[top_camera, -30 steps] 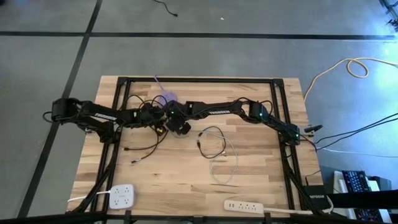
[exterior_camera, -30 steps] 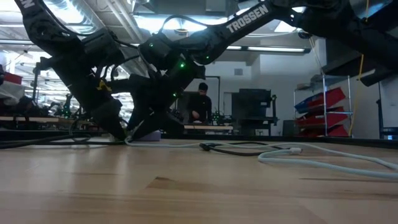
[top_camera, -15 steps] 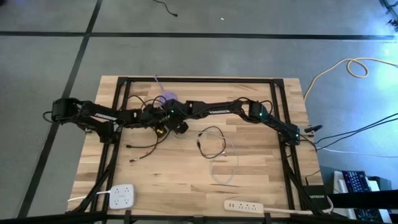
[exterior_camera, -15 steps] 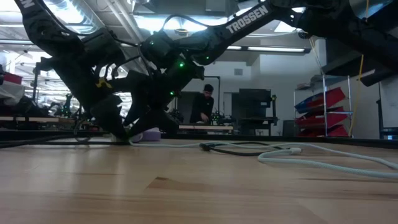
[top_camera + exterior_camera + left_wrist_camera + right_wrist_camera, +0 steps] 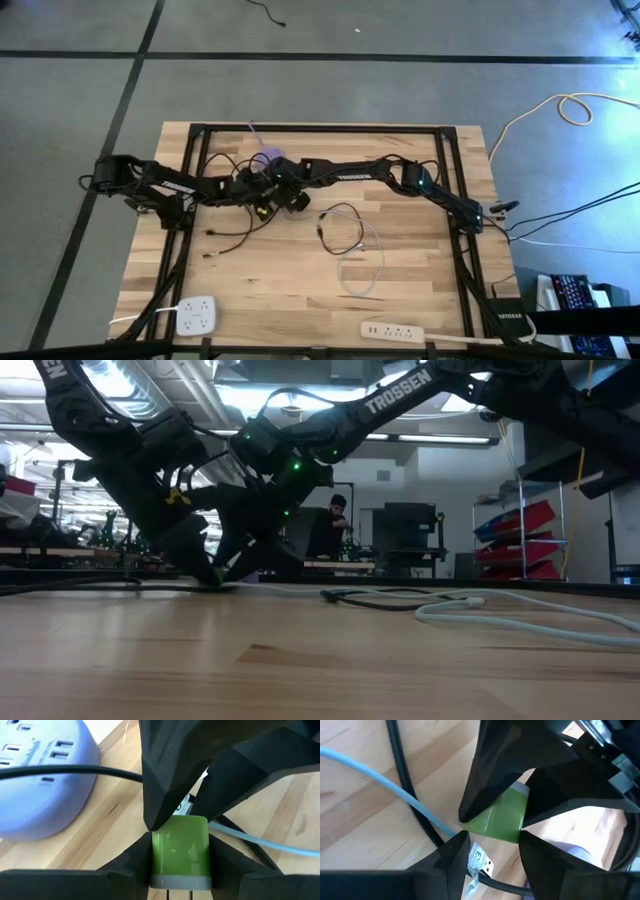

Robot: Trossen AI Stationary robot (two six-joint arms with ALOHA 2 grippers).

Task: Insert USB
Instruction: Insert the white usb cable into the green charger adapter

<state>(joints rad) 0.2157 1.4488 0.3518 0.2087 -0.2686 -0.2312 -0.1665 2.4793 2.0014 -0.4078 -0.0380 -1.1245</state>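
Two dark arms meet low over the table; pale cable perhaps coiled nearby.

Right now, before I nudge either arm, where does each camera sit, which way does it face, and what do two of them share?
High view: above the table, looking straight down; both arms meet left of centre.
Low view: at tabletop height, looking level into the room; both arms drop in from above, a person stands behind.
Left wrist view: on the left arm, looking past the left end effector clamped on a green charger.
Right wrist view: on the right arm, looking past the right end effector part open above a USB plug.
Shared: both wrist views show that charger.
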